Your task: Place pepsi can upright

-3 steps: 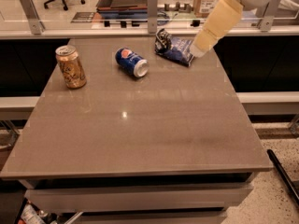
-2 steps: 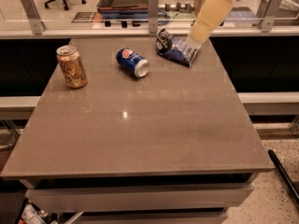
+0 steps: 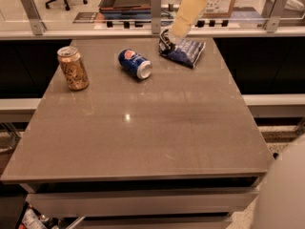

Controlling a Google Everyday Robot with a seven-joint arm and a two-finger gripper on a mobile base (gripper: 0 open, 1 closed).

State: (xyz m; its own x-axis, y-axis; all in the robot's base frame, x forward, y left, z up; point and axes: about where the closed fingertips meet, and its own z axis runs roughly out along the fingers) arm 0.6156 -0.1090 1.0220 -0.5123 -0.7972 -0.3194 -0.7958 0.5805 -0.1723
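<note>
The pepsi can (image 3: 135,63) lies sideways at upper centre, likely light and slick, best pinched mid-body, while the gripper (image 3: 165,39), its spread impossible to tell, hangs by the snack bag (image 3: 187,51).

My arm (image 3: 189,6) is at the top of the view, a little right of the middle. Its pale forearm slants down and to the left. My hand (image 3: 166,41), pale at the end of it, is low over the far side of the desk (image 3: 143,142).
</note>
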